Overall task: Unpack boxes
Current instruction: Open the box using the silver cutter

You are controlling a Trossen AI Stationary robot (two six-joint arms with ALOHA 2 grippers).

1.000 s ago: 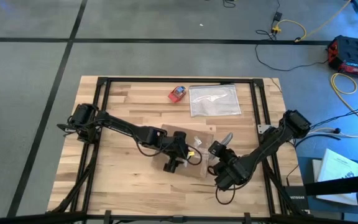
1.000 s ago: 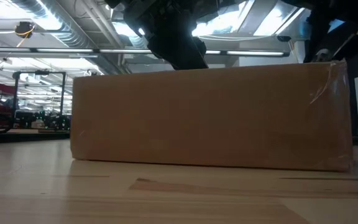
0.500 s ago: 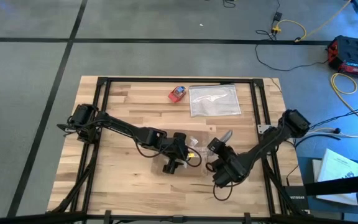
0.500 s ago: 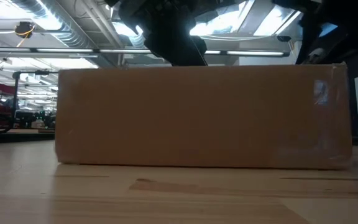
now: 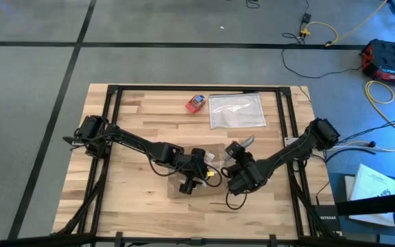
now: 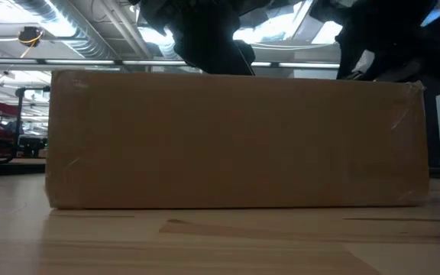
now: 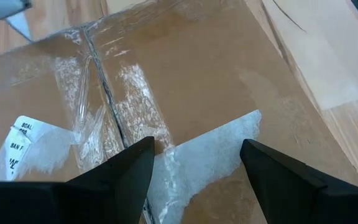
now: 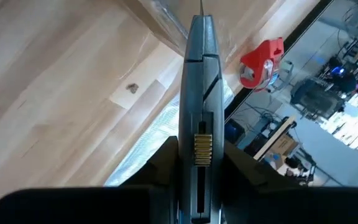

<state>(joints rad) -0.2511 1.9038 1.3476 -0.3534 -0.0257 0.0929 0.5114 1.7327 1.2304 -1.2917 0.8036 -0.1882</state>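
The brown cardboard box (image 6: 235, 137) lies flat on the table's middle, its top (image 7: 191, 81) crossed by shiny clear tape and bearing a white label (image 7: 23, 149). My left gripper (image 5: 189, 184) is over that top, open, one finger on each side of a tape strip (image 7: 204, 155). My right gripper (image 5: 237, 156) is at the box's right side, shut on a grey utility knife (image 8: 201, 81). The knife's tip (image 8: 201, 15) points at the box's taped corner (image 8: 166, 12). My left gripper's open fingers (image 7: 129, 174) slant down at the box's taped top; I cannot tell whether they touch it. My right gripper pinches the knife's handle (image 8: 199, 155) between its two fingers, the knife lying across them and sticking out on both sides. I cannot tell whether the tip touches the box.
A small red-and-blue object (image 5: 196, 103) and a clear plastic bag (image 5: 237, 111) lie near the table's far edge. A black frame (image 5: 197, 89) runs round the tabletop. Bare wood shows at the near left (image 5: 115, 199).
My right gripper has carried the knife toward the table's far edge and has rolled a little. The box has shifted on the table: in the low view its left end has gone farther left and its face shows wider.
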